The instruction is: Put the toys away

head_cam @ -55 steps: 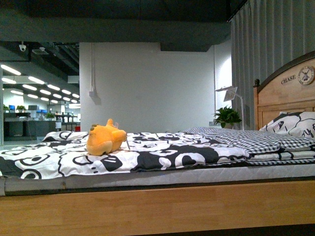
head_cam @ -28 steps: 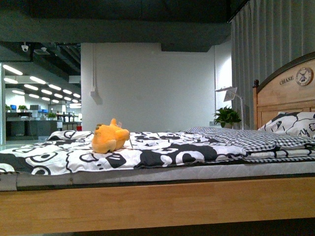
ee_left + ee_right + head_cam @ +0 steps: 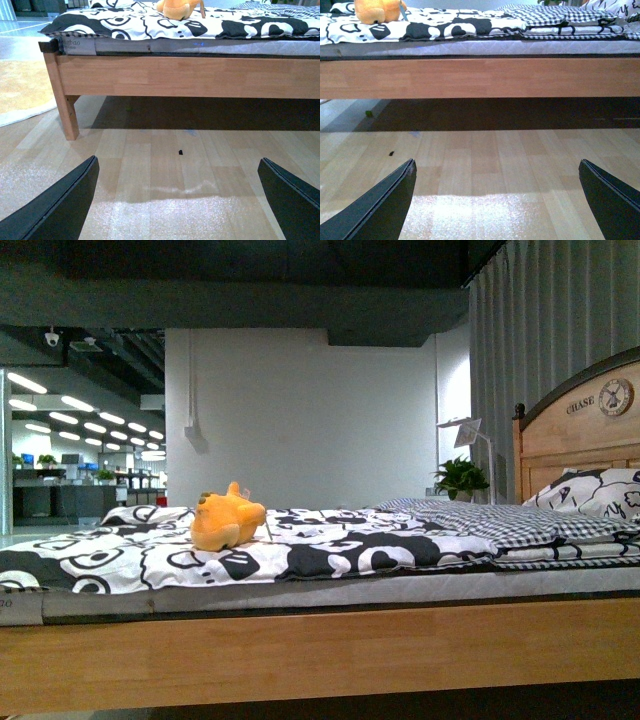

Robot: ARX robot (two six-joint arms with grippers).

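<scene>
- Because it looks like stuffed cloth, the orange-yellow plush animal with its rounded body and pointed ears should be light, soft and squashy rather than fragile. I judge it will give under pressure and not slip much.
- It lies on top of the bed, toward the foot end, well away from the pillows.
- A sound hold, to my eye, is across the plump middle of the body, closing well in so the filling compresses. An ear or a stubby limb would let it dangle and swing.
- Under it spreads a black-and-white cartoon-patterned fabric duvet, loose and rumpled, so a low pinch could catch the cover along with the plush animal.
- Nearer the arched wooden headboard, a grey checked blanket lies over the duvet.
- All this is carried by a pale wooden bed frame.
- Down in front of that frame, the left gripper hangs over the light wood-plank floor, its jaws spread wide and empty, well apart from the plush animal.
- Beside it, the right gripper is the same: jaws wide apart, nothing between them.
</scene>
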